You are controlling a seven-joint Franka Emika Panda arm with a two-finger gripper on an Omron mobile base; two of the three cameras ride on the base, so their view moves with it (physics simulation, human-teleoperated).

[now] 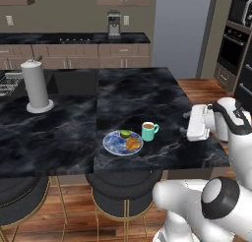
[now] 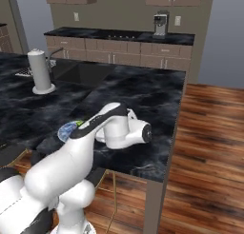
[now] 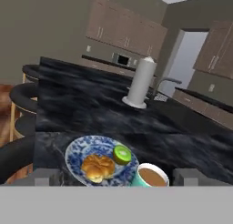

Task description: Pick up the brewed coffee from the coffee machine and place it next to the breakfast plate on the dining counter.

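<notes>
The brewed coffee (image 1: 149,131), a teal mug with brown liquid, stands upright on the dining counter (image 1: 138,96) just right of the breakfast plate (image 1: 123,141). My gripper (image 1: 188,119) hangs a short way to the right of the mug, open and holding nothing. In the hand view the mug (image 3: 152,176) sits low between the widely spread fingertips (image 3: 45,176), with the plate (image 3: 98,161) of pastry and a green piece beside it. My arm hides the mug in the right base view; a sliver of plate (image 2: 69,129) shows. The coffee machine (image 1: 114,23) stands on the far worktop.
A tall white paper towel roll (image 1: 38,84) stands on the counter's left part, near a sink (image 1: 10,81). Round dark stools (image 1: 123,192) tuck under the near counter edge. Wood floor lies to the right of the counter, with oven cabinets (image 1: 236,39) beyond.
</notes>
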